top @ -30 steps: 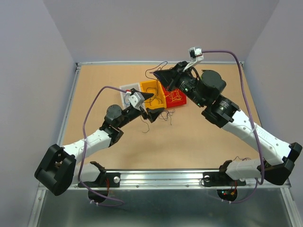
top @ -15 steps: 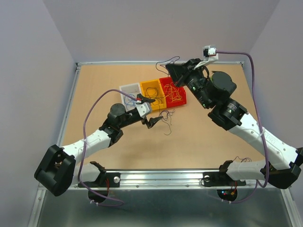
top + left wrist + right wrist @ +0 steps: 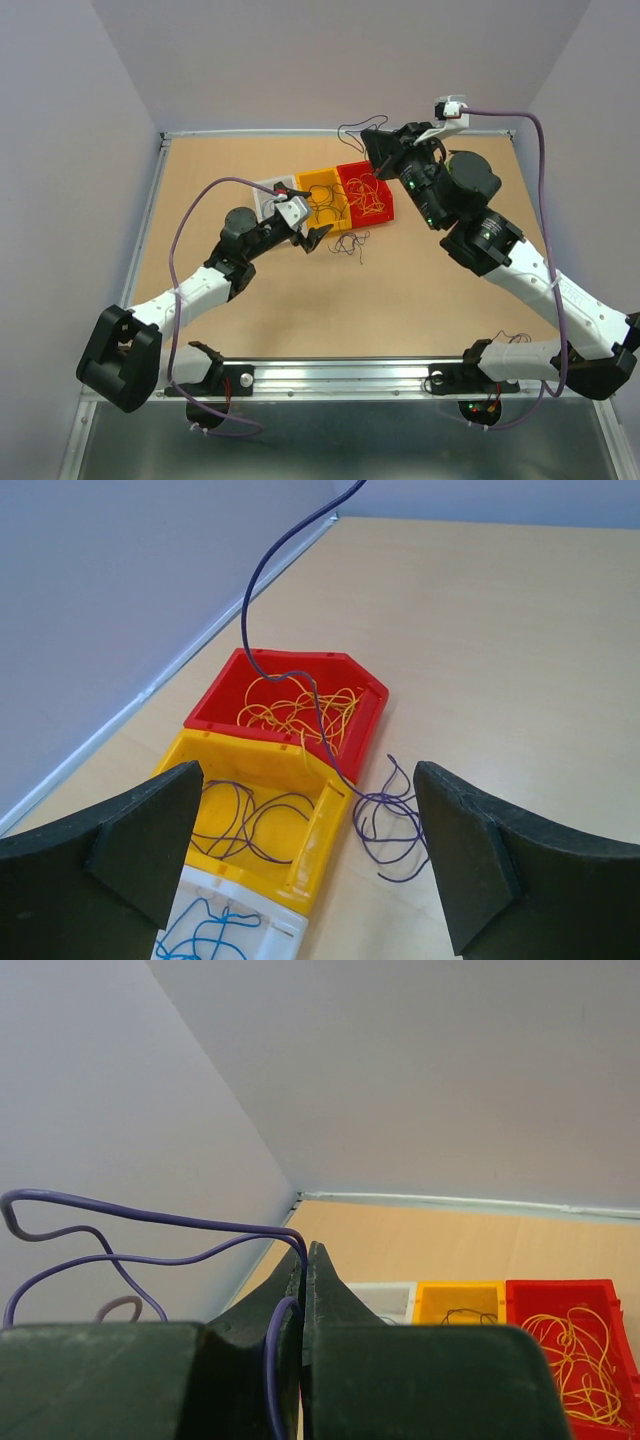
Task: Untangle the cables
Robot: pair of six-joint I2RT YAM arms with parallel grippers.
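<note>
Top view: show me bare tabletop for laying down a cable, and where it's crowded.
Free: far-left corner between the table edge and white bin; near middle between left arm and right arm. Crowded: the bins and loose purple cables before the red bin.

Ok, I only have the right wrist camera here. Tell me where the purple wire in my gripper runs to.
Observer: From the right gripper the purple wire hangs down, crosses the red bin and goes over its side.
Operator: Say where it ends up.
Observer: It joins a loose purple tangle lying on the table, outside the bins, beside the red bin and the yellow bin.
Operator: Now give me the other arm.
Observer: The left gripper is open and holds nothing. It faces the row of bins, with the tangle between its fingers in its own camera.
</note>
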